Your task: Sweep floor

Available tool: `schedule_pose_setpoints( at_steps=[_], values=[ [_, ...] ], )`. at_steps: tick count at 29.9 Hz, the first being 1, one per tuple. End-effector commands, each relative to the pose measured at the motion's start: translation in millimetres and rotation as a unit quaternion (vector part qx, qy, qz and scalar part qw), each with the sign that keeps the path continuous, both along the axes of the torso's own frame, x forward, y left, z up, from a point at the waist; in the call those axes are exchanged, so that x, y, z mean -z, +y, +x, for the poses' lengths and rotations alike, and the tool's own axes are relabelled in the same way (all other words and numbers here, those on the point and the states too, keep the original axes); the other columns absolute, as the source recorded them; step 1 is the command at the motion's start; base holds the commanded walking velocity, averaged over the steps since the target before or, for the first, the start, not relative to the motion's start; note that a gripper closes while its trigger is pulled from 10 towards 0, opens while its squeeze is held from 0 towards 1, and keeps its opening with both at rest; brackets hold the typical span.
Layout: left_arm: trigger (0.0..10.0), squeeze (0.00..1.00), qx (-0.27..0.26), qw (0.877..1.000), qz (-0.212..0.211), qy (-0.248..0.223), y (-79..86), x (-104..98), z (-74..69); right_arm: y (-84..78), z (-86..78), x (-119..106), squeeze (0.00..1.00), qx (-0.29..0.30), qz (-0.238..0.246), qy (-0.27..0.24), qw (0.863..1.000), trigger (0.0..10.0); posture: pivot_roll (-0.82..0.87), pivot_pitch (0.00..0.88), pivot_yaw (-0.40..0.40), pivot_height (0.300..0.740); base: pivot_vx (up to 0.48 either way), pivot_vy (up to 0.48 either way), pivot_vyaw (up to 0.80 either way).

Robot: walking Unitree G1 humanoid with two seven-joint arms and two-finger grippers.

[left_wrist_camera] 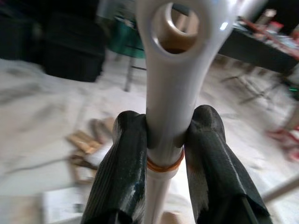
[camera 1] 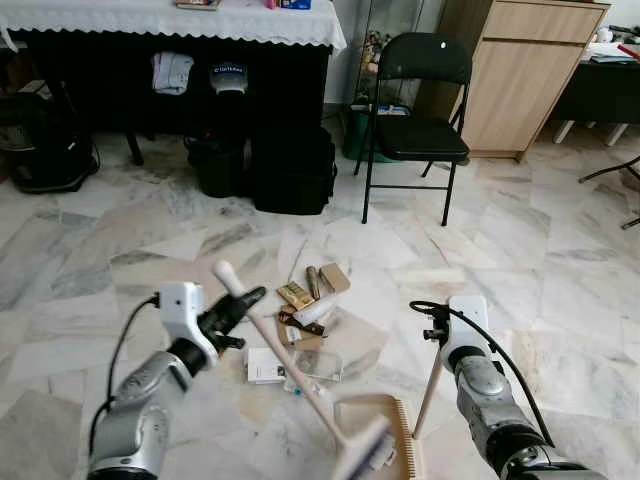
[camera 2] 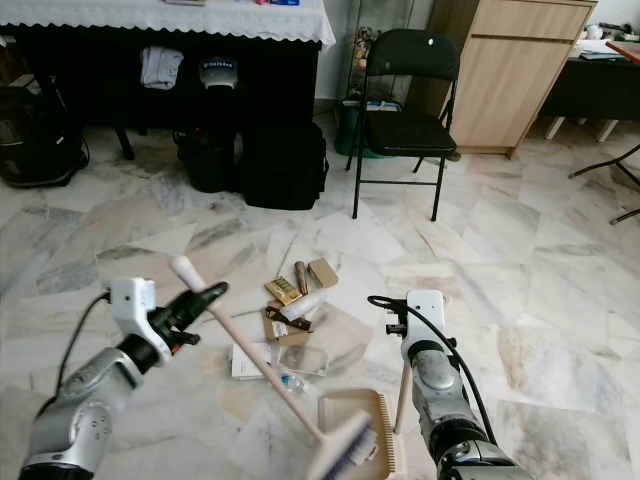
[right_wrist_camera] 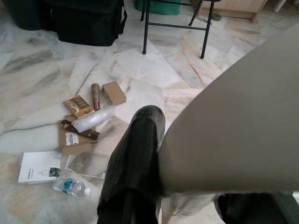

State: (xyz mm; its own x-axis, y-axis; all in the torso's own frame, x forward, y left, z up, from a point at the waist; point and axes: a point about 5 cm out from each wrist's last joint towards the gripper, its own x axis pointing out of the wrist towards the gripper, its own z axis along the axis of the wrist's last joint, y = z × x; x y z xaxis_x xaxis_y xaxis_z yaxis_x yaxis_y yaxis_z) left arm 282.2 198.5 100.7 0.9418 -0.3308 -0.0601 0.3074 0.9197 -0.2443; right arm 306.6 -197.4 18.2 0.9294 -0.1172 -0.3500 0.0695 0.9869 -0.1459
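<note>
Two grips are set, as far as I can read them: my left gripper [left_wrist_camera: 163,154] has its fingers [left_wrist_camera: 119,172] clenched on the broom handle [camera 1: 275,350] just below its looped white end, and my right gripper [right_wrist_camera: 159,186] presses one black finger [right_wrist_camera: 135,158] against the pale handle of the dustpan [camera 1: 378,425]; I take it as clamped, though its other finger is mostly hidden. From the left grip the broom runs down and toward my right, its bristle head [camera 1: 365,455] sitting at the mouth of the dustpan, which lies on the marble floor [camera 1: 560,260] close in front of me. Just beyond lies the rubbish [camera 1: 305,310]: small brown boxes, a dark tube, a clear wrapped bundle, flattened cardboard, a white booklet [camera 1: 265,365] and a small plastic bottle [right_wrist_camera: 70,185], all loosely heaped between me and the black folding chair [camera 1: 420,110]. I judge I am at the gathering step, with a white piece already in the pan. Next I need to lift the bristles out past the far edge of the pile and draw them back toward the pan while the right arm holds it flat and steady; the bottle may roll aside.
</note>
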Motion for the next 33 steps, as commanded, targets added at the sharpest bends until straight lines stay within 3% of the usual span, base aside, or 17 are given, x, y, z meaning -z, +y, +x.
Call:
schedule_pose_setpoints(
  at_steps=[1, 2, 6, 14, 15, 23, 33],
  values=[
    [10.0, 0.0, -0.017, 0.999, 0.012, -0.029, 6.6, -12, 5.2, -5.9, 0.3, -1, 0.0, 0.007, -0.01, -0.001, 1.0, 10.0, 0.05, 0.0, -0.106, 0.74, 0.0, 0.0, 0.0],
    [10.0, 0.0, -0.044, 0.998, 0.03, -0.041, 18.4, -18, 7.2, -5.6, -0.1, -1, 0.0, 0.006, -0.01, 0.0, 1.0, 10.0, 0.06, 0.0, -0.107, 0.74, 0.0, 0.0, 0.0],
    [10.0, 0.0, -0.087, 0.992, 0.068, -0.054, 36.2, -24, 10.6, -2.3, 0.2, -1, 0.0, 0.001, -0.007, -0.001, 1.0, 10.0, 0.05, 0.0, -0.106, 0.74, 0.0, 0.0, 0.0],
    [10.0, 0.0, -0.131, 0.985, 0.086, -0.066, 47.1, -27, 12.9, 1.8, 1.3, -2, 0.0, -0.008, -0.002, -0.008, 1.0, 10.0, 0.05, 0.0, -0.106, 0.74, 0.0, 0.0, 0.0],
    [10.0, 0.0, -0.165, 0.98, 0.086, -0.076, 49.9, -28, 14.8, 5.6, 5.9, -9, 0.0, -0.017, 0.01, -0.036, 0.999, 10.0, 0.04, 0.0, -0.106, 0.74, 0.0, 0.0, 0.0],
    [10.0, 0.0, -0.194, 0.973, 0.091, -0.083, 43.5, -23, 19.9, 19.0, 14.4, -23, 0.0, -0.049, 0.028, -0.077, 0.995, 10.0, 0.04, 0.0, -0.106, 0.74, 0.0, 0.0, 0.0],
    [10.0, 0.0, -0.168, 0.975, 0.112, -0.09, 27.9, -19, 25.9, 26.3, 17.8, -28, 0.0, -0.071, 0.046, -0.094, 0.992, 10.0, 0.03, 0.0, -0.101, 0.74, 0.0, 0.0, 0.0]
  ],
)
